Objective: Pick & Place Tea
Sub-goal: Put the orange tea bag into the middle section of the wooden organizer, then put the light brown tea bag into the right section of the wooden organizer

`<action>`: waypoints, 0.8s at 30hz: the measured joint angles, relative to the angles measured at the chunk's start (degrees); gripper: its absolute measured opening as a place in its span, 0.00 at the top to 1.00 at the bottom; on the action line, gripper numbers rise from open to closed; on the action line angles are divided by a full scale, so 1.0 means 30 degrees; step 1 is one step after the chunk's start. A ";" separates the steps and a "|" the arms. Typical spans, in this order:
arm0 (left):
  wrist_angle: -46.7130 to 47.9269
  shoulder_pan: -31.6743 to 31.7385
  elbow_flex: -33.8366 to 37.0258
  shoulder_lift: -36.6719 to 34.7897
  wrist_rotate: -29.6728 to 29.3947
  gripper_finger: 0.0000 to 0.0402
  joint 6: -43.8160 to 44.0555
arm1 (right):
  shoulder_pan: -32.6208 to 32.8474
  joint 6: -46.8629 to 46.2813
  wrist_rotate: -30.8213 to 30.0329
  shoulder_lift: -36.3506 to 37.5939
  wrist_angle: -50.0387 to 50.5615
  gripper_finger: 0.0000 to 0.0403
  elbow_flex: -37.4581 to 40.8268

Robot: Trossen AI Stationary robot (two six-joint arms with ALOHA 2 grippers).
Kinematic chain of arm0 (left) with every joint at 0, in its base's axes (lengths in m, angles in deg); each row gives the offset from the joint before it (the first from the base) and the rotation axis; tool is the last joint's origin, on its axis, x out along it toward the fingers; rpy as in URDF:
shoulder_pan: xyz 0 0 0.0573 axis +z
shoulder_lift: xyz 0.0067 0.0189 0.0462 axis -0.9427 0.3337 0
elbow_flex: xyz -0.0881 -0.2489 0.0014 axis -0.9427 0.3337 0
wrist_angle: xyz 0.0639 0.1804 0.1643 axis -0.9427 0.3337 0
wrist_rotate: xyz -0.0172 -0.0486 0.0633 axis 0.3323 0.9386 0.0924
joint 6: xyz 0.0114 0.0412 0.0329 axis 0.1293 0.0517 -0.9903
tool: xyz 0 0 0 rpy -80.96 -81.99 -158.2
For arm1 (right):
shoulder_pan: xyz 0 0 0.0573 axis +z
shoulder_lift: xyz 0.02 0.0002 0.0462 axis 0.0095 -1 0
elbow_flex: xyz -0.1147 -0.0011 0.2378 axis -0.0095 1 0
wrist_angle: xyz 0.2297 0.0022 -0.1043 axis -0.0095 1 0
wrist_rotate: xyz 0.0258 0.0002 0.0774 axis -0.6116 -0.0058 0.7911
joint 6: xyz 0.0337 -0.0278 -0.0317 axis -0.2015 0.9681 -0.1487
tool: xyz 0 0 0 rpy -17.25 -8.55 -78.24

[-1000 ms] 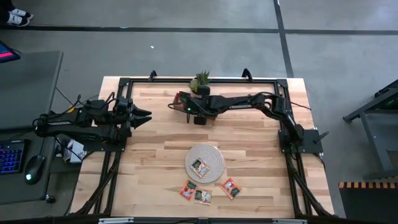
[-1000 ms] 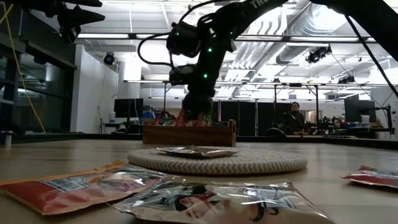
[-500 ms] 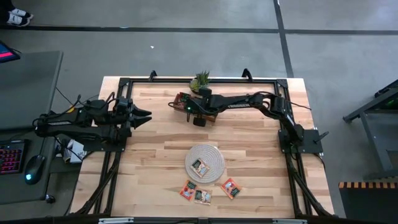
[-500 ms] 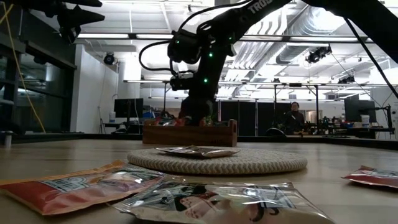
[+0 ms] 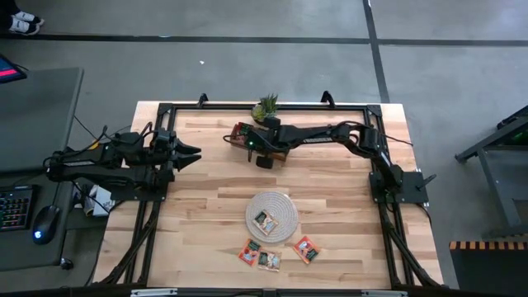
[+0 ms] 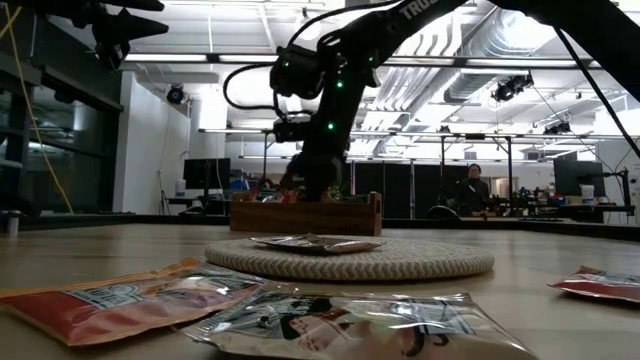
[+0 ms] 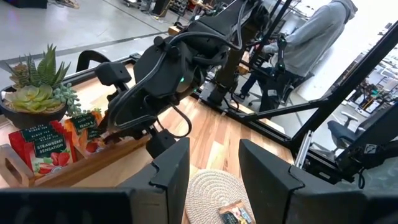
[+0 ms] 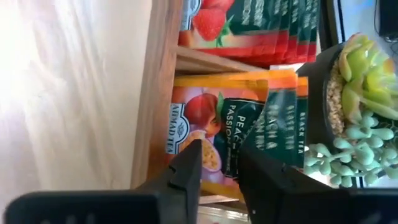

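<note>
We found the right gripper [image 8: 216, 163] lowered over the wooden tray [image 5: 245, 133] at the back of the worktop [image 5: 206, 190], its jaws parted slightly around the top edge of an orange peach-and-passion-fruit tea sachet [image 8: 202, 138], not visibly clamped. Compared with 1 second earlier it had barely moved, but its jaws had opened from closed; we judged a grasp was close. Well in front of the jaws, 1 sachet [image 5: 265, 220] lay on the woven mat [image 5: 282, 208] and 3 sachets [image 5: 268, 258] lay beyond it. The left gripper [image 7: 214, 163] waited at the left edge, jaws open and empty, unmoved.
</note>
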 joint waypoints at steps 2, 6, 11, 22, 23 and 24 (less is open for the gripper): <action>-0.0007 0.0000 0.0000 0.0000 0.0000 0.66 0.0000 | 0.0007 0.0003 0.0040 0.0262 0.0019 0.73 -0.0036; -0.0005 0.0000 0.0000 0.0000 0.0007 0.66 -0.0007 | 0.0015 0.0023 0.0020 0.1227 -0.0251 0.69 -0.0066; -0.0007 0.0000 0.0000 0.0000 0.0007 0.66 -0.0007 | 0.0040 0.0051 0.0042 0.2613 -0.0168 0.67 -0.0095; 0.0019 0.0000 0.0000 0.0000 -0.0070 0.66 0.0305 | 0.0763 -0.1838 0.1036 0.6657 0.0420 0.68 -0.0095; 0.0077 0.0000 0.0000 0.0000 -0.0085 0.66 0.0340 | 0.0904 -0.2077 0.1129 0.6969 0.0437 0.68 -0.0095; 0.0123 0.0000 0.0000 0.0000 -0.0108 0.66 0.0428 | 0.1041 -0.2275 0.1429 0.7222 0.0471 0.68 -0.0095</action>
